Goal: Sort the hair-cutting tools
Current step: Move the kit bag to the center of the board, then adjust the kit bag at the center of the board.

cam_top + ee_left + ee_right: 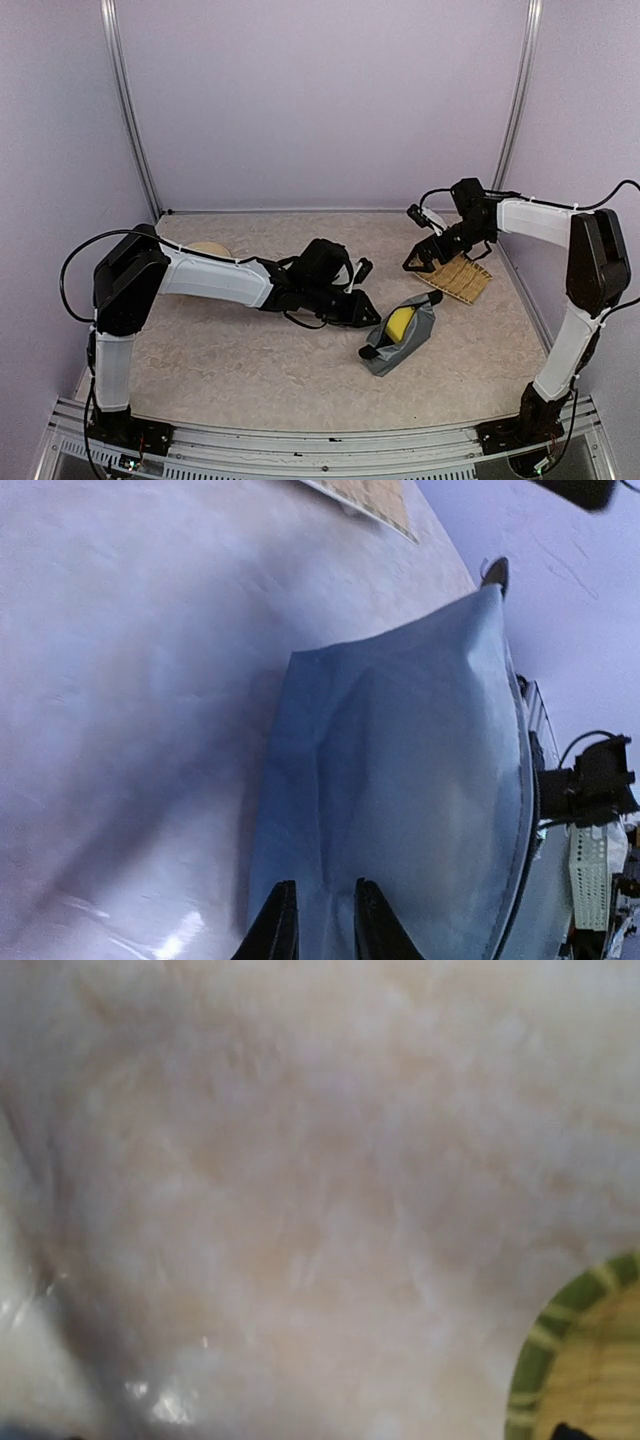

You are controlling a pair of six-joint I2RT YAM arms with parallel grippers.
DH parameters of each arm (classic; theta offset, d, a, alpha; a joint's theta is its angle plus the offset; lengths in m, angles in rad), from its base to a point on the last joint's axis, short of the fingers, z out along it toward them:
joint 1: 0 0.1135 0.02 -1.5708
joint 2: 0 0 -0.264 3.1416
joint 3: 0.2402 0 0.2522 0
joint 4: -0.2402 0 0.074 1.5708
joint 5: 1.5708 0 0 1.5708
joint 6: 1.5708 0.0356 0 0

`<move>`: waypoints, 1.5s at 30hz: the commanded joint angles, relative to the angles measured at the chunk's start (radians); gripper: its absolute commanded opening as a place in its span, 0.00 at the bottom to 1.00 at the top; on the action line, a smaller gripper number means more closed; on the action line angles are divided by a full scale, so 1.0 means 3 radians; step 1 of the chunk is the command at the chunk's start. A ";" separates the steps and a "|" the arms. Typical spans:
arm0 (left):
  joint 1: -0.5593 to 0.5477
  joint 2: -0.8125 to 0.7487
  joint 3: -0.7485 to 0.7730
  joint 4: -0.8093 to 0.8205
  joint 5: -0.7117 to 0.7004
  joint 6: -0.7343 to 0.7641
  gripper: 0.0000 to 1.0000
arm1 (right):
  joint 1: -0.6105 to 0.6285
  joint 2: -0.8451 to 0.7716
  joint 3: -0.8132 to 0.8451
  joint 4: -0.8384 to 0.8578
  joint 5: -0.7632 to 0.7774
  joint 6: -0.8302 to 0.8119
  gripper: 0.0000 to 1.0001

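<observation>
Top external: grey pouch [418, 336] with yellow item [401, 322] inside; left gripper [370, 317] nearly closed at its edge, grip unclear.

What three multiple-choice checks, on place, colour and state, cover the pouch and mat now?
1. The woven mat lies: A) beside the right hand, far right; B) near left corner; C) centre, near edge.
2. Colour showing inside the grey pouch: A) red; B) yellow; C) white.
3. The pouch is: A) zipped shut; B) rolled up; C) open.
Answers: 1 A, the top view shows it by that hand; 2 B, yellow fills its mouth; 3 C, the mouth gapes.
</observation>
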 commanded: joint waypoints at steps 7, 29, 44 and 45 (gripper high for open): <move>-0.0042 -0.0404 -0.0272 -0.0242 -0.0299 0.0001 0.29 | -0.0058 -0.0615 -0.0160 -0.0260 0.0485 -0.0203 1.00; -0.0475 -0.0107 -0.0038 -0.0299 -0.0078 0.0392 0.00 | -0.0056 -0.1315 -0.1750 -0.0946 0.0924 -0.1670 0.24; -0.1020 -0.0831 -0.0991 0.0119 -0.0731 0.0166 0.05 | 0.1176 0.0384 0.0013 -0.0644 -0.0043 -0.1193 0.34; -0.1059 -0.0920 -0.1029 0.0068 -0.0795 0.0161 0.07 | 0.1196 0.0502 0.0174 -0.0697 -0.0117 -0.1192 0.35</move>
